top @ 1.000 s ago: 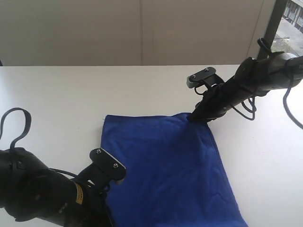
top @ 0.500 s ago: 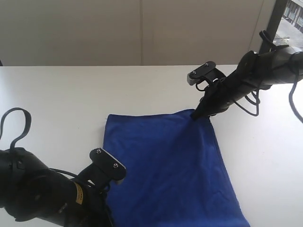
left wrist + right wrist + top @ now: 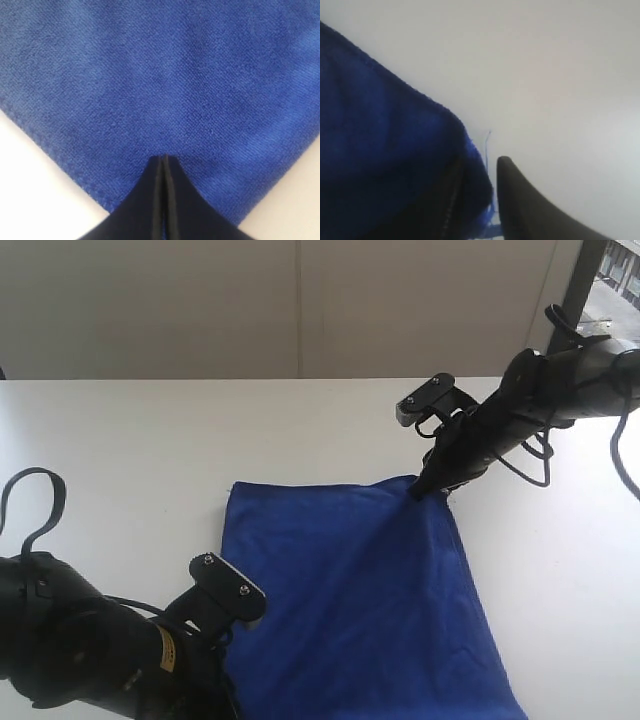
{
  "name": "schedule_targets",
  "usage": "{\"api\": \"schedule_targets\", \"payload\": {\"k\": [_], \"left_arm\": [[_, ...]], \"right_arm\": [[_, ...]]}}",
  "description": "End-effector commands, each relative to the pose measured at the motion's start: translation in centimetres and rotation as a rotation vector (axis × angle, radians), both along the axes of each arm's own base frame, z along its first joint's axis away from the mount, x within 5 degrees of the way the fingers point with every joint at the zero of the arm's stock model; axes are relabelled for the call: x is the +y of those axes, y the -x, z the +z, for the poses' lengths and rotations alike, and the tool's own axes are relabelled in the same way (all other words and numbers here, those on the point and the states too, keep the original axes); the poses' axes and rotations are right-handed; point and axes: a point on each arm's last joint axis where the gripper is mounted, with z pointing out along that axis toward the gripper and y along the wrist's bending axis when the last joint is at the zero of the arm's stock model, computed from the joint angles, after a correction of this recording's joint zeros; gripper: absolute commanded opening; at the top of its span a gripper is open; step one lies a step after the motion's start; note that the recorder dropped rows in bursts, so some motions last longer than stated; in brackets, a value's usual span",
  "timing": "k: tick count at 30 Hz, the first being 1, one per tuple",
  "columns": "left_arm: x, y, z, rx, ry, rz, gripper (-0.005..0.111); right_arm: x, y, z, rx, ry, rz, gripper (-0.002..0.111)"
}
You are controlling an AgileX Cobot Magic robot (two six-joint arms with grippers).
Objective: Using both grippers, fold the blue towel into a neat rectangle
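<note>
The blue towel lies spread flat on the white table. My right gripper is down at its far right corner. In the right wrist view the right gripper is open, and the towel corner bunches against one finger. A sliver of table shows between the cloth and the other finger. My left arm hides the near left corner. In the left wrist view the left gripper is shut, its tips on the towel just inside that corner. No pinched cloth shows there.
A pale wall runs behind the table's far edge. A dark upright post stands at the back right. A black cable loop rises from the left arm at the near left.
The right gripper has shifted slightly right and nearer, and the towel's far edge slid a little right with it. The left arm has not moved.
</note>
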Motion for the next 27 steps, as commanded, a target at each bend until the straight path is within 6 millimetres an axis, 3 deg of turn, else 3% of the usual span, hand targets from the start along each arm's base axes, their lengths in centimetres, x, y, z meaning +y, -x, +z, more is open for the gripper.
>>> {"api": "schedule_targets", "payload": {"k": [1,7,10,12,14,15,21,24,27], "left_arm": [[0.3,0.6,-0.9,0.058,-0.048,0.005,0.000],[0.3,0.6,-0.9,0.058,-0.048,0.005,0.000],[0.3,0.6,-0.9,0.058,-0.048,0.005,0.000],[0.3,0.6,-0.9,0.058,-0.048,0.005,0.000],[0.3,0.6,-0.9,0.058,-0.048,0.005,0.000],[0.3,0.6,-0.9,0.058,-0.048,0.005,0.000],[0.3,0.6,-0.9,0.060,-0.050,0.005,0.000],[0.3,0.6,-1.0,0.061,-0.051,0.004,0.000],[0.3,0.6,-1.0,0.061,-0.054,0.000,0.000]], "right_arm": [[-0.2,-0.3,1.4,-0.059,0.003,-0.019,0.045],[-0.2,0.3,4.9,-0.096,-0.041,-0.064,0.043],[0.2,1.7,6.6,-0.003,-0.091,-0.062,0.032],[0.8,3.0,6.7,0.124,-0.147,-0.054,0.021],[2.0,4.3,5.3,0.279,-0.266,-0.055,0.007],[2.4,5.0,3.5,0.330,-0.269,-0.058,0.000],[1.7,8.7,-1.9,0.426,-0.193,-0.134,0.000],[0.8,9.6,-2.9,0.450,-0.097,-0.174,0.000],[0.7,9.4,-2.6,0.422,-0.087,-0.188,0.000]]}}
